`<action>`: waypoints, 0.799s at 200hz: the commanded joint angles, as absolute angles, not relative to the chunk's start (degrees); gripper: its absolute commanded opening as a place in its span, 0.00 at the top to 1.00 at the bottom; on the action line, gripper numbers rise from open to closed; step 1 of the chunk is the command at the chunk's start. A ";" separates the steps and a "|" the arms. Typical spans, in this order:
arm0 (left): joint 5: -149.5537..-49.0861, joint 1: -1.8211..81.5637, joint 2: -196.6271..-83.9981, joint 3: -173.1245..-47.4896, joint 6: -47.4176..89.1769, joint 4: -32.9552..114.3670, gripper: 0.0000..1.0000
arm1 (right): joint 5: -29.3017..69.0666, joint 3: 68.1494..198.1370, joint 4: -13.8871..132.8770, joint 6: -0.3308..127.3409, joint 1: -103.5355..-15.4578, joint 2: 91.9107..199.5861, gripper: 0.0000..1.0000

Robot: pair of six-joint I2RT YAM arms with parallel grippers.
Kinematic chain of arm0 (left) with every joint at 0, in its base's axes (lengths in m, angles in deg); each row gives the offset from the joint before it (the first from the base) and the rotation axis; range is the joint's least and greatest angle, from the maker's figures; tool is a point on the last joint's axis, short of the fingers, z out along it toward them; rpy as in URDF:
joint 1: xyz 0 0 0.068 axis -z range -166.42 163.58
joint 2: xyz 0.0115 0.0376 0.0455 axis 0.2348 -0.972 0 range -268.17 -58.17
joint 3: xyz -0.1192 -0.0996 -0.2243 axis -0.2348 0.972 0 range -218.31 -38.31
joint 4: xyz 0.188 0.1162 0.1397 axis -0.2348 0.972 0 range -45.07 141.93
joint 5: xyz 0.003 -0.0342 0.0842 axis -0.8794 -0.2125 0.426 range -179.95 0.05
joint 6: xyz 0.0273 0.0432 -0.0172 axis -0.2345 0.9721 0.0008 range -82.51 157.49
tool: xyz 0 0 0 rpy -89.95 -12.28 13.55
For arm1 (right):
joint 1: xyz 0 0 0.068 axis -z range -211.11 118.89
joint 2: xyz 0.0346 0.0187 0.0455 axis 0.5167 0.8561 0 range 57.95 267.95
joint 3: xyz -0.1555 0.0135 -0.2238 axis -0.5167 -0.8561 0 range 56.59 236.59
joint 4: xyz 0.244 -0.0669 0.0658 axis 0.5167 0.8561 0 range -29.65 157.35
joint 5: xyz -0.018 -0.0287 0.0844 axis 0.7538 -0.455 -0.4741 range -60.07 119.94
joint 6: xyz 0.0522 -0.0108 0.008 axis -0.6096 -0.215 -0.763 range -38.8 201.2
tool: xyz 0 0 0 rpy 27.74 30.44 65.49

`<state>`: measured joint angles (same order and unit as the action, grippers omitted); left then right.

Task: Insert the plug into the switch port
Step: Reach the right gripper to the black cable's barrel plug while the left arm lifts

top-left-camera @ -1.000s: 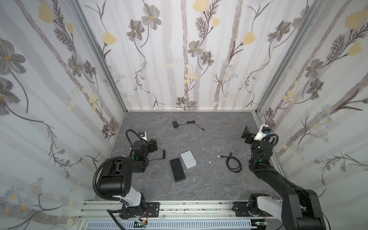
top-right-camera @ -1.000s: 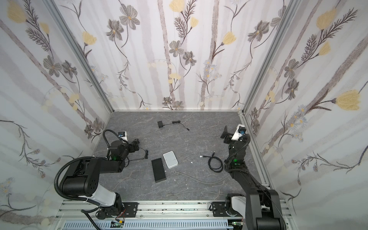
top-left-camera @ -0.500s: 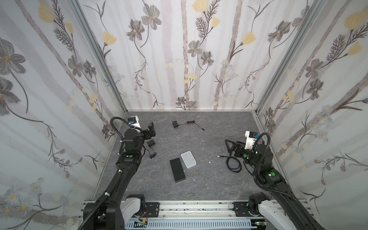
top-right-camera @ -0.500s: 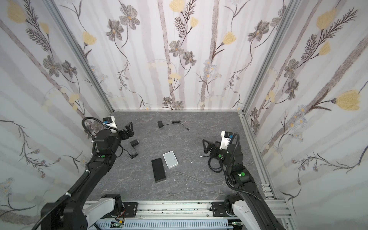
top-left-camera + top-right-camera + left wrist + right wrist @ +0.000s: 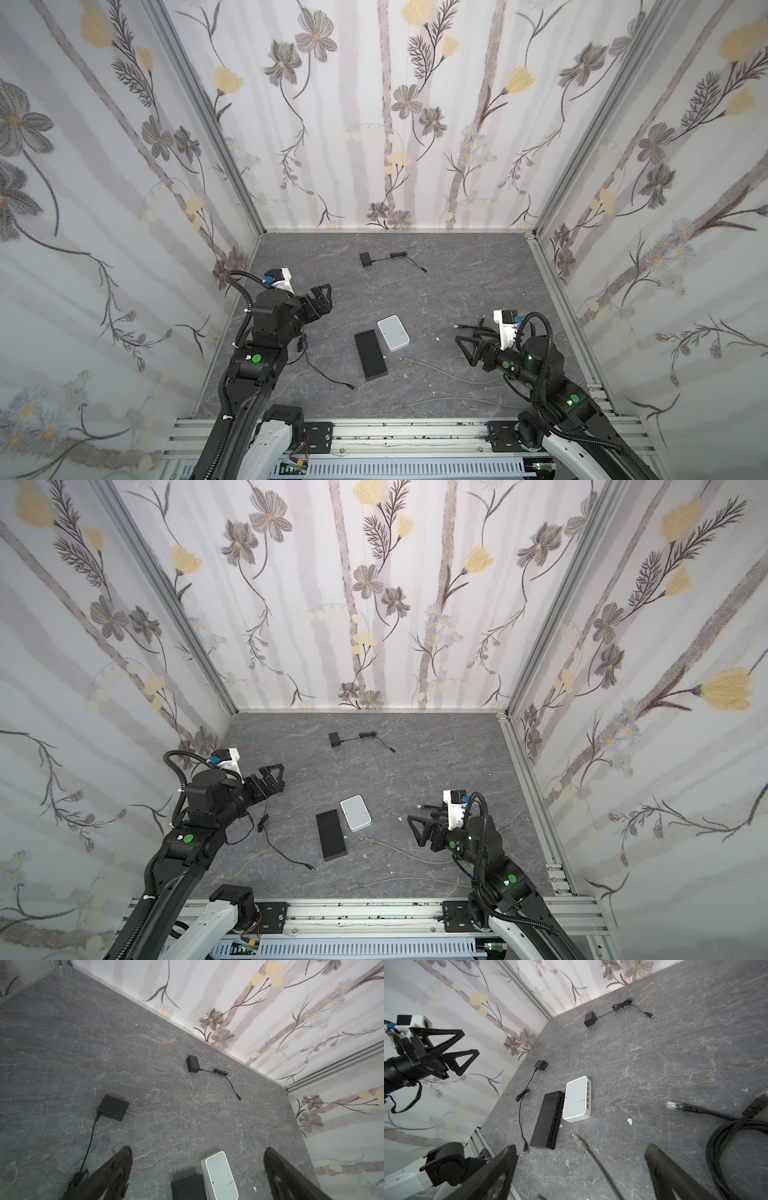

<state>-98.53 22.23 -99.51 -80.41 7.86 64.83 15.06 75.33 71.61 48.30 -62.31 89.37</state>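
While both grippers are hanging open and empty, the switch port (image 5: pixel 588 1095) is showing as one of a row of sockets on the right-facing long side of the white box (image 5: pixel 393 338); the box is lying flat mid-table, pale grey top up; a black switch (image 5: pixel 370 360) is lying along its left side, seemingly touching.

The plug (image 5: pixel 672 1105), clear-tipped, is lying on the table right of the white box, well apart from it; its black cable (image 5: pixel 720 1147) is coiling by the right arm. A grey cable (image 5: pixel 591 1157) is ending just near-right of the black switch.

The right gripper (image 5: pixel 465 351) is pointing left toward the boxes, jaws standing wide, nothing between them; the plug is lying just far of it. The left gripper (image 5: pixel 281 777) is sitting at the left side, jaws equally wide, holding nothing; a black adapter (image 5: pixel 113 1110) is lying near it, its lead trailing nearward. A second adapter (image 5: pixel 366 259) is lying at far centre.
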 commanded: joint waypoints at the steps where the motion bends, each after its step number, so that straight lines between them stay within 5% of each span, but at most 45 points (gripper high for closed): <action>1: -100.71 22.37 -99.39 -81.86 3.16 75.20 0.00 | 10.89 76.95 69.43 50.45 -64.60 94.33 0.06; 42: -108.67 22.37 -100.26 -84.15 -5.10 87.03 0.00 | 14.20 80.56 65.80 53.48 -81.73 107.02 0.11; 78: -107.73 22.34 -99.65 -92.64 1.27 99.98 0.00 | 25.22 92.04 68.76 58.07 -98.54 124.91 0.17; 123: -113.29 22.33 -81.61 -90.76 8.13 93.81 0.00 | 35.37 113.48 79.07 62.25 -108.75 148.91 0.23; 160: -113.34 22.37 -71.89 -86.05 11.06 91.73 0.00 | 33.38 129.27 87.68 66.92 -110.83 167.33 0.31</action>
<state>-113.06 22.38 -75.62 -87.65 7.77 93.59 32.44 122.83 80.31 62.53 -110.16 160.42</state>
